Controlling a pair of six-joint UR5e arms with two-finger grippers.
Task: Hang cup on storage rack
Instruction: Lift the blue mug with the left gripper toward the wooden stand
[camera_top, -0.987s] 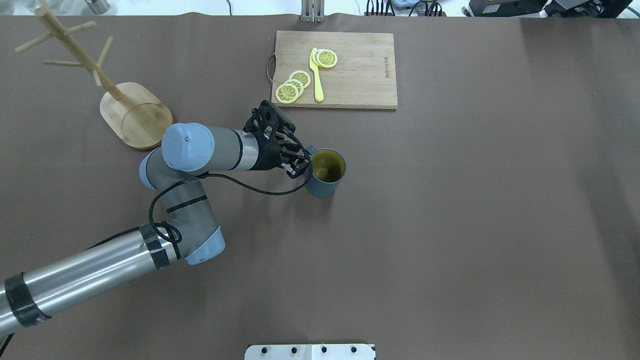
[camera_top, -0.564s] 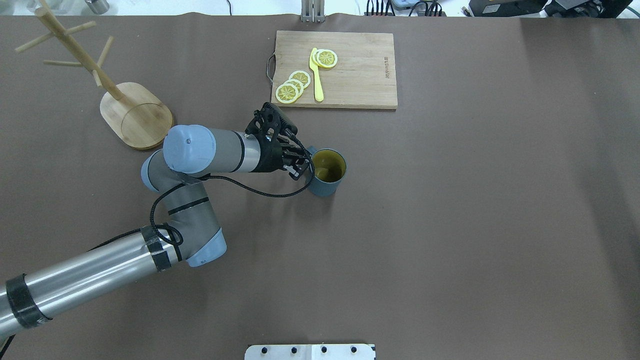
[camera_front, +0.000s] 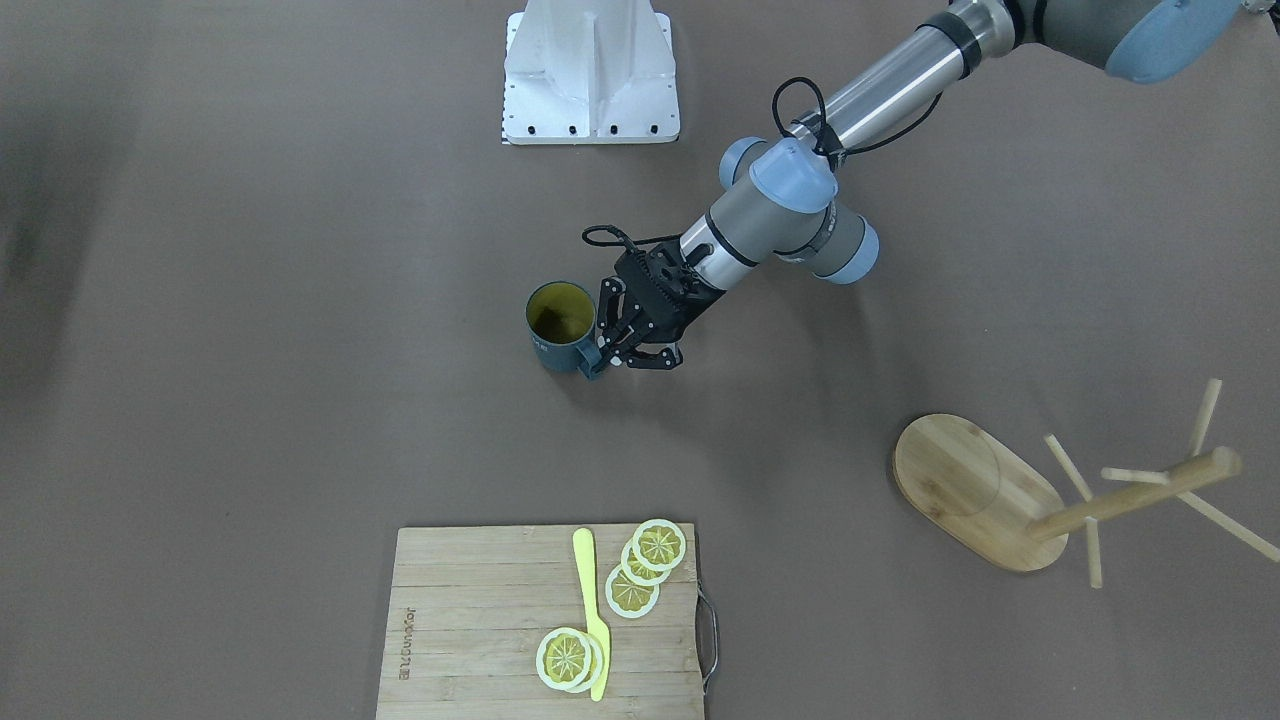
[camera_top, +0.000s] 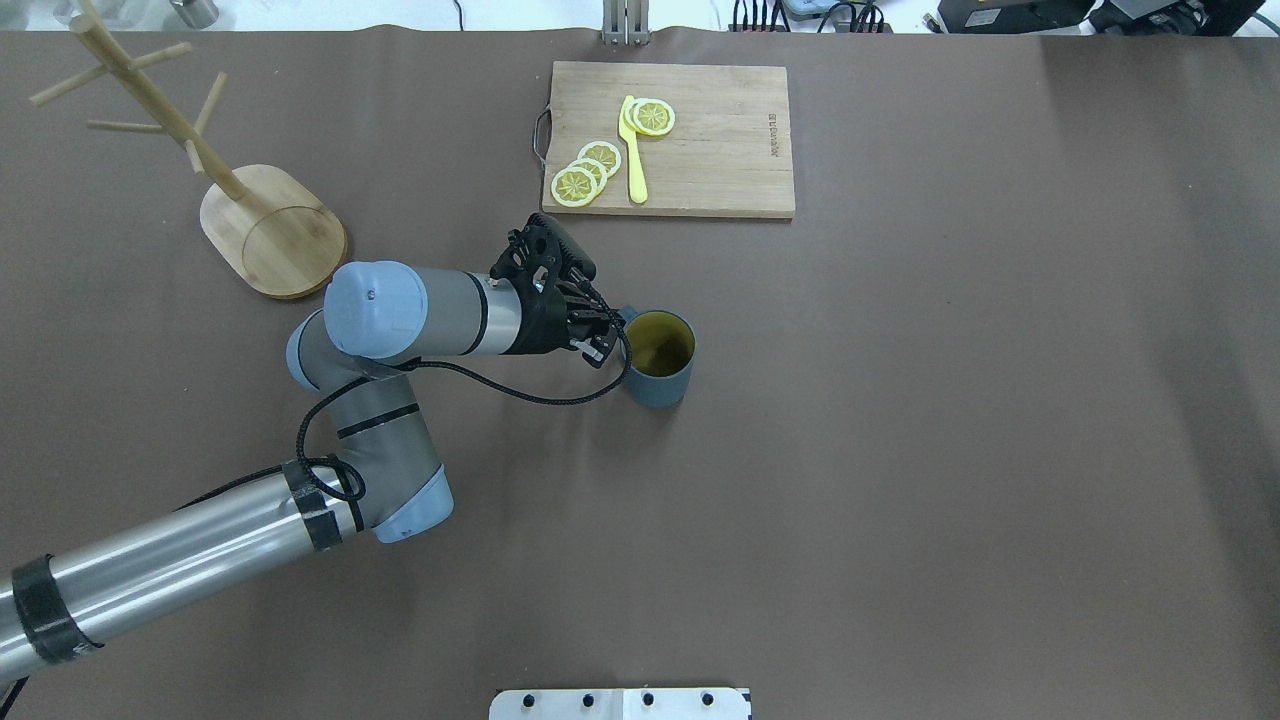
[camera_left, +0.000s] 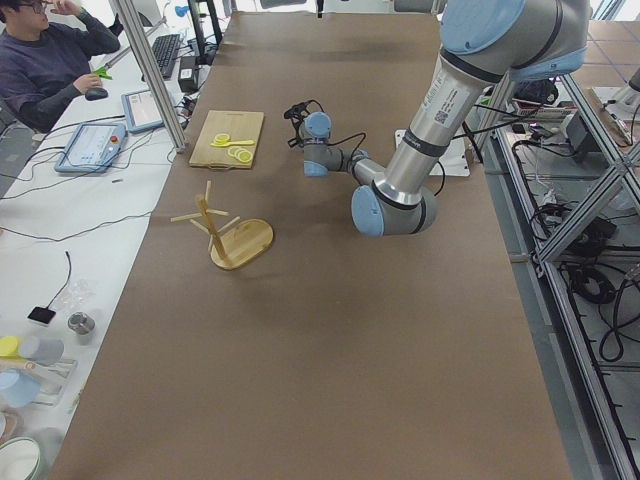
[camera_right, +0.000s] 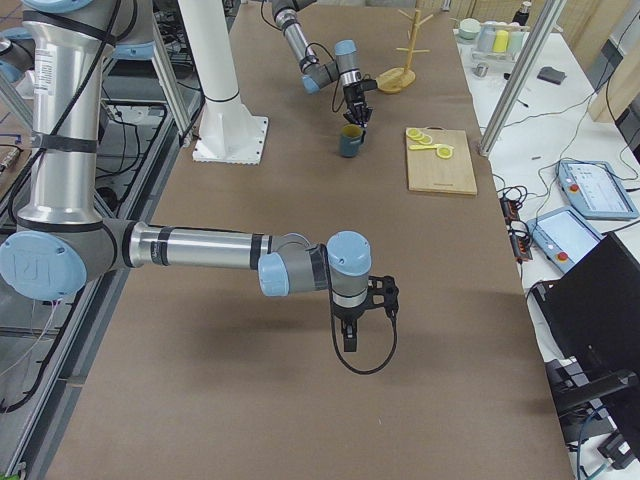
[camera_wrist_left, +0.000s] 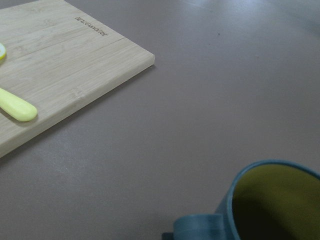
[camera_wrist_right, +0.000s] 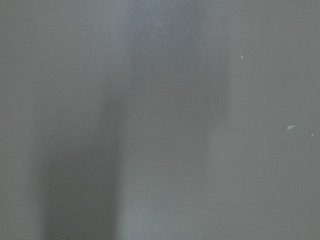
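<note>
The dark slate-blue cup stands upright on the brown table, yellow-green inside, with its small handle turned toward my left gripper. In the front-facing view the left gripper has its fingers closed on the cup's handle. The left wrist view shows the cup's rim and handle at the bottom edge. The bamboo storage rack stands at the far left with bare pegs. My right gripper hangs over bare table; I cannot tell its state.
A bamboo cutting board with lemon slices and a yellow knife lies beyond the cup. The white robot base plate is at the robot's side. An operator sits beyond the table's far edge.
The left gripper has turned and shifted a little, and the cup has slid slightly to the right and toward the robot. The rack and board have not moved.
</note>
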